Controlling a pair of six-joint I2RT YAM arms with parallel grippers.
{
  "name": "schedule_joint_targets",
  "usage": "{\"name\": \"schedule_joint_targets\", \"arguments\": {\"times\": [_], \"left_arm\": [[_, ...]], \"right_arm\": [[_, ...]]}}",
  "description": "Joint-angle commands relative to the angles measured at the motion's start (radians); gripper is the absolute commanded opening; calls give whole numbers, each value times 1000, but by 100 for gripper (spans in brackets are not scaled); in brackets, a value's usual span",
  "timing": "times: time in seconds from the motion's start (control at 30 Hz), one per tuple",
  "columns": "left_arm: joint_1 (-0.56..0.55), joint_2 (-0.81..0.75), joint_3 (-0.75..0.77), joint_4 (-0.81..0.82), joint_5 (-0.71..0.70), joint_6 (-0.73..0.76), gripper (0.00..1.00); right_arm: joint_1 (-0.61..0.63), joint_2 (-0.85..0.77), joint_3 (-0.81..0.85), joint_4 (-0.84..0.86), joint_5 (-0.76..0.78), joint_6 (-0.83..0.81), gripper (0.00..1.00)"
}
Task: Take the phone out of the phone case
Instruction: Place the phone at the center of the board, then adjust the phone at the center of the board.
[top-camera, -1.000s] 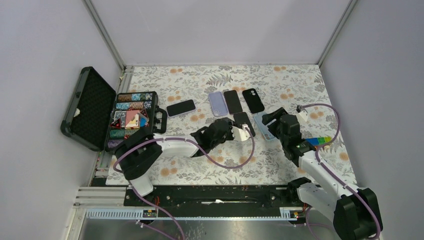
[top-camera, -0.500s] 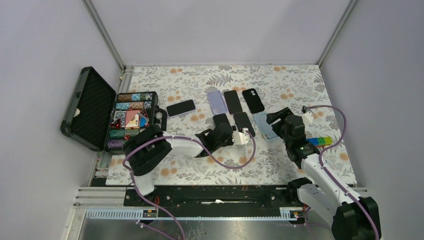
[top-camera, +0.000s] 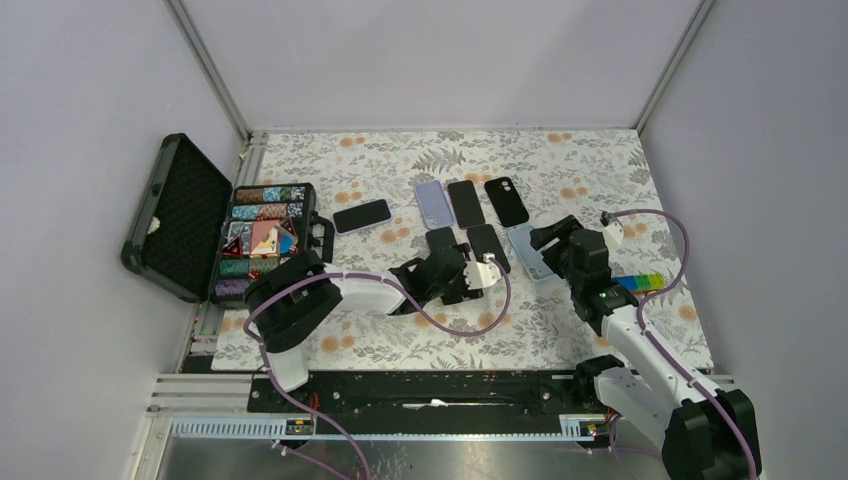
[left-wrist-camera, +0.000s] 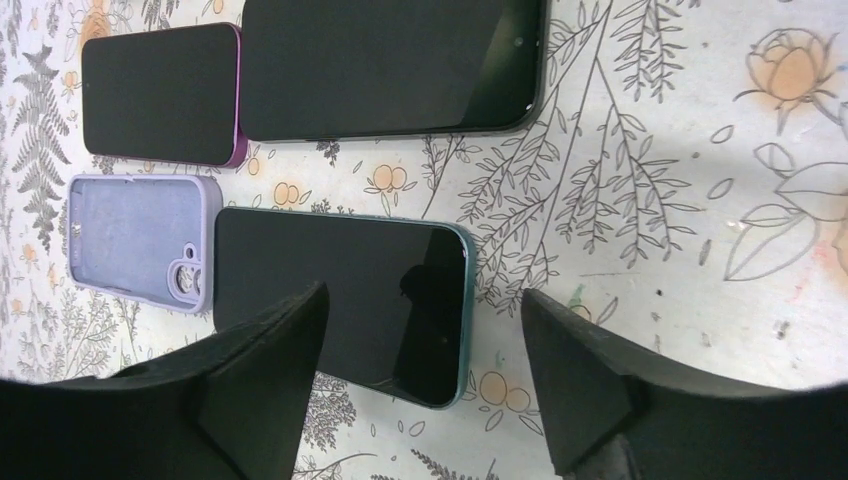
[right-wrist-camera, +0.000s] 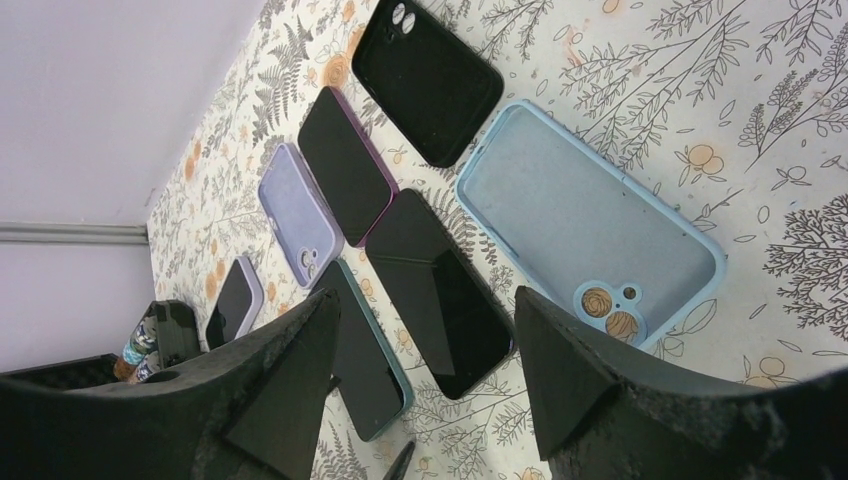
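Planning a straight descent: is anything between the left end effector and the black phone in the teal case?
Nothing visible. The open left end effector hangs over the black phone in the teal case; the empty lilac case lies alongside, not over it.

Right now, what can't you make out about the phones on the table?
Left wrist view: the teal-cased phone has its lower left corner behind a finger of the left gripper.
Left wrist view: the large dark phone is cut off by the top edge.
Top view: the carry case contents are too small to identify.
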Motion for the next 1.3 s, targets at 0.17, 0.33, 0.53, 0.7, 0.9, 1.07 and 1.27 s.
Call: {"name": "schedule_joint_targets", "arguments": {"times": [0.17,0.33,0.53,0.7,0.9,1.07,1.27], "left_arm": [[42,-185,30,-171,127,-40,99],[188,-292,67,-170,212,-87,99],[421,-263,179,-101,141,-293,99],[616,-143,313,-104,40,-595,96],[832,103,564,-343,107,-943,51],[889,200,605,-399,41,-1071,34],[926,321,724,-561,25,-1115,34]], "right_arm": [[-10,25,19,0,-36,-15,72],[-13,31,18,0,-42,-7,72],[-16,26,16,0,-47,2,72],[-21,18,12,1,-49,4,72],[-30,26,12,26,-59,18,72],[-39,40,24,26,-62,21,71],[-62,49,32,26,-68,21,71]]}}
